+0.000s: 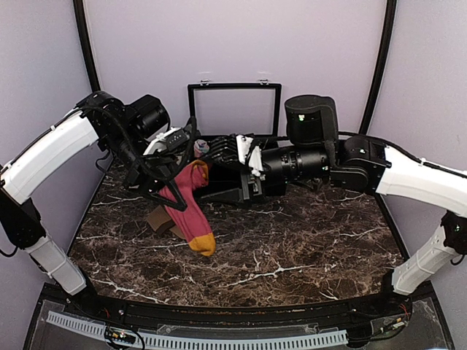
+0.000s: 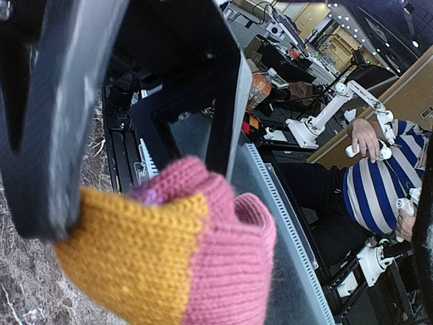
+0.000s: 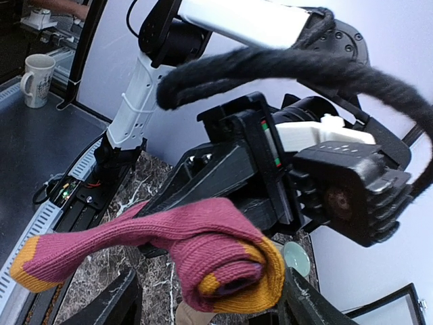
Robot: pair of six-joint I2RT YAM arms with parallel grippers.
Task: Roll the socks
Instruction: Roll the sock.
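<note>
The red-maroon sock (image 1: 191,208) hangs in the air over the left half of the desk (image 1: 306,248). Its long axis runs from the part-rolled cuff nearer the far edge down to the orange toe nearer the near edge. The left pincer (image 2: 135,162) is clamped on the cuff end. The right pincer (image 3: 210,301), spread wide and empty, faces that roll from the right, just beside it. The tan-brown sock (image 1: 157,217) lies on the desk beneath.
</note>
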